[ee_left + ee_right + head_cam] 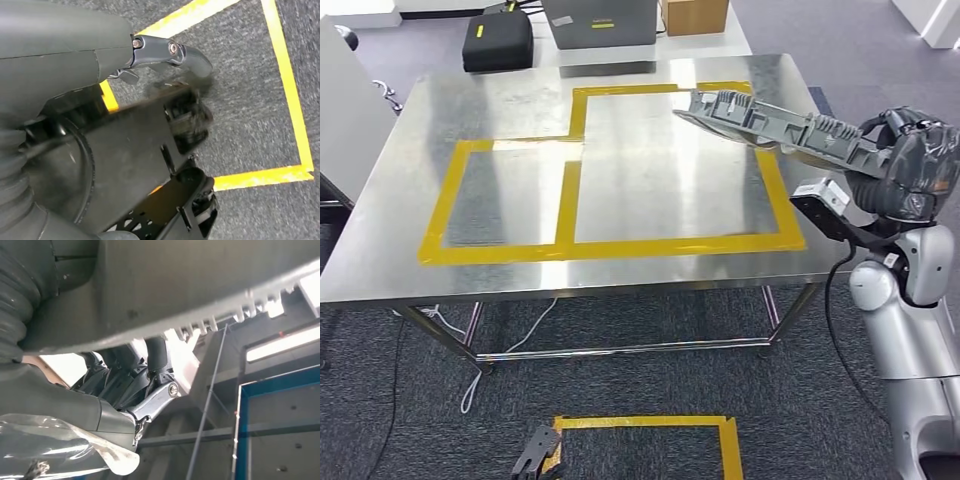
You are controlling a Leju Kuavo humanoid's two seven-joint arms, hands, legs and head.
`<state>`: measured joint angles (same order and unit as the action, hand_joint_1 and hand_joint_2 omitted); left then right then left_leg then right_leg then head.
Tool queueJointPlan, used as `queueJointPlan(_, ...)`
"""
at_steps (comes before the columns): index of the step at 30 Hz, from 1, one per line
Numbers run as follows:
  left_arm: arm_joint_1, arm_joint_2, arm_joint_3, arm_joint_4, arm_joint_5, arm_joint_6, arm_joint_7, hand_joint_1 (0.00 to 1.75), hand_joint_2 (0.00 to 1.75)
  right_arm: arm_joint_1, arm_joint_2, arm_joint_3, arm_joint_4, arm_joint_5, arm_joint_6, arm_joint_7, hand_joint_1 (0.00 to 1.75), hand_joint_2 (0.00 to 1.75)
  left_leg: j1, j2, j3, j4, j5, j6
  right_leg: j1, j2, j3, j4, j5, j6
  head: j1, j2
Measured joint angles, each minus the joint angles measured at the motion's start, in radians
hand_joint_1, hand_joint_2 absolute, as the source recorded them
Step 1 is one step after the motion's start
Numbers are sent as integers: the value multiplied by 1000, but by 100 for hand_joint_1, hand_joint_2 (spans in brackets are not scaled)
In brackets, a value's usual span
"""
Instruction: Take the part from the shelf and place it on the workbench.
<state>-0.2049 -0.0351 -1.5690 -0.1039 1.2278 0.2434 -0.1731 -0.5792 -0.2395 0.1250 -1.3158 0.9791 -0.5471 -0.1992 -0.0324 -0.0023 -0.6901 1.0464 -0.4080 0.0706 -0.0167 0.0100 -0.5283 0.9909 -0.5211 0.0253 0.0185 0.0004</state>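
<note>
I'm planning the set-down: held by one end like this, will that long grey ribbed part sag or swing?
The part likely stays stiff: it juts straight out over the workbench from the right hand without visible droop. Gripped at one end, it may lever or twist. Its ribbing looks moulded, probably light for its length.

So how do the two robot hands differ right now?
The right robot hand is raised beside the workbench and grips the long grey part held out over it; the left robot hand hangs low above the carpet's yellow tape outline, holding nothing. Both are dark.
</note>
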Motion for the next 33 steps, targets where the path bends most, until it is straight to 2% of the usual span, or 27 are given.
queueJointPlan(1, 0, 1, 0, 0, -1, 0, 0, 0, 175, -5, 1, 1, 1, 2, 1, 1, 175, 175, -8, -3, 9, -31, 22, 11, 0, 0, 5, -7, -3, 4, 0, 0)
queueJointPlan(2, 0, 2, 0, 0, -3, -1, 1, 0, 175, -12, 2, 4, 1, 7, 3, 3, 175, 175, -10, -3, 17, -44, 21, 14, 0, 0, 10, -12, -3, 9, 0, 0)
queueJointPlan(4, -4, 0, 0, 0, -10, -2, 3, 0, 175, -29, 4, 10, 3, 23, 8, 12, 175, 175, -9, -5, 38, -69, 19, 14, -2, -2, 19, -17, -7, 17, 0, 0)
queueJointPlan(5, -6, -1, 0, 0, -13, -2, 4, 0, 175, -38, 6, 14, 7, 31, 10, 16, 175, 175, -6, -5, 52, -82, 18, 15, -1, -3, 15, -1, -14, 18, 1, 0)
queueJointPlan(6, -8, -2, 0, 0, -17, -3, 6, 0, 175, -46, 8, 19, 13, 39, 12, 21, 175, 175, -3, -5, 66, -92, 17, 14, 1, -3, -1, 33, -28, 17, 2, 0)
queueJointPlan(9, -9, -9, 0, 0, -24, -6, 9, 0, 175, -57, 21, 38, 44, 59, 15, 32, 175, 175, 2, -7, 95, -101, 2, 11, 5, 0, -98, 210, -98, 13, 4, 0)
queueJointPlan(10, -7, -11, 0, 0, -27, -8, 11, 0, 175, -58, 25, 45, 54, 66, 16, 36, 175, 175, 4, -8, 104, -101, -6, 8, 5, 0, -125, 245, -110, 15, 4, 0)
queueJointPlan(11, -6, -12, 0, 0, -30, -9, 13, 0, 175, -60, 30, 52, 64, 73, 17, 40, 175, 175, 5, -10, 113, -100, -14, 5, 3, -1, -141, 245, -101, 21, 4, 0)
queueJointPlan(12, -6, -13, 0, 0, -32, -9, 15, 0, 175, -64, 35, 59, 73, 80, 18, 44, 175, 175, 8, -12, 121, -99, -22, 1, 0, -1, -143, 211, -66, 28, 4, 0)
queueJointPlan(14, -7, -13, 0, 0, -36, -10, 18, 0, 175, -78, 44, 70, 92, 92, 20, 51, 175, 175, 12, -15, 132, -91, -38, -11, -7, -5, -129, 91, 41, 46, 3, 0)
queueJointPlan(15, -8, -13, 0, 0, -37, -10, 18, 0, 175, -85, 49, 77, 102, 96, 21, 55, 175, 175, 12, -15, 130, -83, -45, -17, -7, -7, -120, 38, 71, 46, 4, 0)
queueJointPlan(16, -9, -13, 0, 0, -38, -10, 19, 0, 175, -92, 55, 82, 112, 99, 21, 58, 175, 175, 12, -15, 126, -74, -52, -23, -6, -9, -113, 11, 87, 40, 4, 0)
queueJointPlan(18, -12, -13, 0, 0, -43, -10, 21, 0, 175, -104, 67, 92, 128, 105, 21, 65, 175, 175, 10, -15, 118, -60, -68, -34, -1, -11, -108, 5, 75, 15, 4, 0)
queueJointPlan(20, -18, -13, -1, 0, -47, -10, 23, 0, 175, -115, 76, 97, 138, 112, 22, 72, 175, 175, 11, -13, 110, -38, -81, -47, -6, -11, -99, 12, 69, 1, 0, 0)
queueJointPlan(21, -21, -14, -1, 0, -48, -10, 23, 0, 175, -118, 79, 100, 145, 115, 22, 74, 175, 175, 14, -10, 97, -5, -89, -57, -9, -12, -88, 10, 64, -5, -3, 0)
queueJointPlan(23, -25, -16, -1, -1, -51, -10, 23, 0, 175, -119, 85, 107, 164, 119, 23, 77, 175, 175, 26, -2, 40, 115, -127, -80, -11, -12, -65, 7, 50, -12, -8, 0)
queueJointPlan(24, -25, -16, -1, -1, -52, -11, 24, 0, 175, -119, 88, 110, 174, 119, 24, 78, 175, 175, 32, 1, 5, 179, -151, -87, -11, -11, -54, 7, 42, -14, -9, 0)
queueJointPlan(25, -25, -16, -1, -1, -53, -12, 24, 0, 175, -120, 91, 113, 181, 121, 25, 79, 175, 175, 35, 2, -26, 224, -167, -88, -11, -10, -44, 7, 35, -13, -9, 0)
queueJointPlan(26, -25, -17, -1, -1, -54, -12, 25, 0, 175, -121, 94, 116, 187, 122, 26, 80, 175, 175, 36, 2, -44, 235, -165, -85, -10, -8, -34, 7, 27, -13, -9, 0)
queueJointPlan(27, -25, -17, -1, -1, -56, -13, 25, 0, 175, -124, 97, 120, 193, 124, 28, 80, 175, 175, 34, 2, -49, 209, -139, -76, -8, -6, -24, 6, 20, -13, -9, 0)
queueJointPlan(28, -25, -17, -1, -1, -57, -14, 26, 0, 175, -130, 102, 124, 198, 126, 29, 80, 175, 175, 28, 1, -41, 151, -90, -61, -5, -4, -15, 5, 13, -12, -9, 0)
queueJointPlan(30, -26, -12, -1, 0, -63, -14, 29, 0, 175, -142, 114, 135, 209, 131, 31, 83, 175, 175, 10, 0, -15, 22, 12, -21, -2, 0, -1, 0, 1, -10, -6, 0)
queueJointPlan(31, -26, -10, -1, 0, -66, -15, 32, 0, 175, -147, 120, 140, 215, 136, 31, 85, 175, 175, 1, -2, -1, -21, 39, -7, -4, 1, 4, -7, -2, -6, -6, 0)
queueJointPlan(32, -28, -10, -1, 0, -68, -15, 34, 0, 175, -152, 125, 145, 221, 141, 32, 88, 175, 175, -6, -2, 9, -44, 47, 1, -6, 1, 10, -14, -2, -1, -8, 0)
queueJointPlan(33, -29, -11, -1, 0, -69, -16, 36, 0, 175, -157, 131, 150, 226, 147, 32, 93, 175, 175, -8, -1, 21, -60, 40, 3, -7, -1, 17, -24, -1, 4, -10, 0)
